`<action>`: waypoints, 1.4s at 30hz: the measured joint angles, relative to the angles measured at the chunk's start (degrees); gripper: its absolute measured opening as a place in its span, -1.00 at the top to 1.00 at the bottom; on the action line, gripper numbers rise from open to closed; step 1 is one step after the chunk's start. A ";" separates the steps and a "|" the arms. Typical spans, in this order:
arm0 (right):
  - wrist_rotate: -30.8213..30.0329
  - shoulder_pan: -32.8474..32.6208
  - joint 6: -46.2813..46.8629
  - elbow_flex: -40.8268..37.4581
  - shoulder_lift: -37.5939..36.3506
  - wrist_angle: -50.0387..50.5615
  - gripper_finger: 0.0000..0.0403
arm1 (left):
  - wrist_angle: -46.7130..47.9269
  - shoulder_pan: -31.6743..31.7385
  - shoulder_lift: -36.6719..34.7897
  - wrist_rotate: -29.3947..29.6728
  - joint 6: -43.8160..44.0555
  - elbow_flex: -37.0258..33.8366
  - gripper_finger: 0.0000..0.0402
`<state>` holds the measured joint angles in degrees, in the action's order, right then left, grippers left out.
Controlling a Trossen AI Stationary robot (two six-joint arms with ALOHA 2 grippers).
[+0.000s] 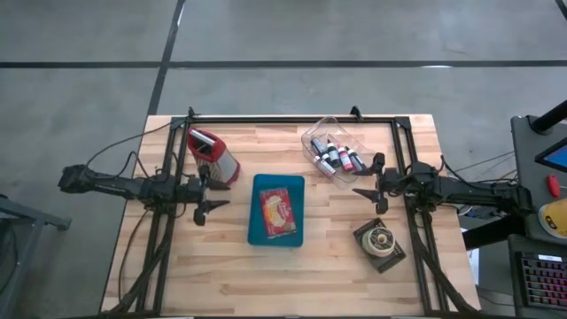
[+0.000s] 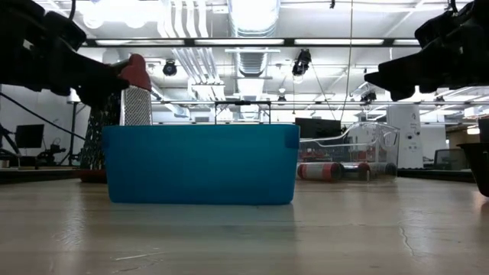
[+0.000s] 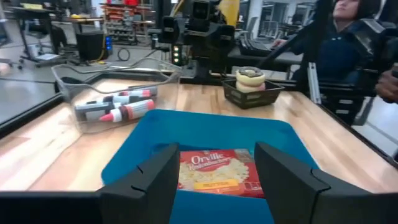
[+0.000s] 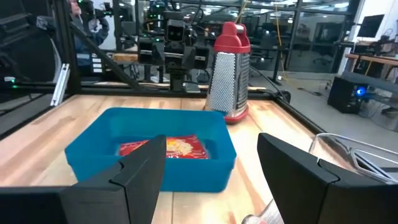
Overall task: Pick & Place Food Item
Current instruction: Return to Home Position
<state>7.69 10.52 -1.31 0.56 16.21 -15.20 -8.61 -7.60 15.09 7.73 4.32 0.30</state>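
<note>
Bench is carrying the blue bin mid-frame; left pincer and right pincer are flanking it, open, empty.

On the table a bin with a popcorn packet in it sits in the middle, a grater behind it to the left, a second bin holding bottles behind to the right, and a small bin with what looks like a donut in front on the right
</note>
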 joint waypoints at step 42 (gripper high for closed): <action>-0.11 0.00 3.76 0.02 0.04 8.30 -0.24 | -0.34 -0.02 0.00 -3.28 1.51 0.00 -0.06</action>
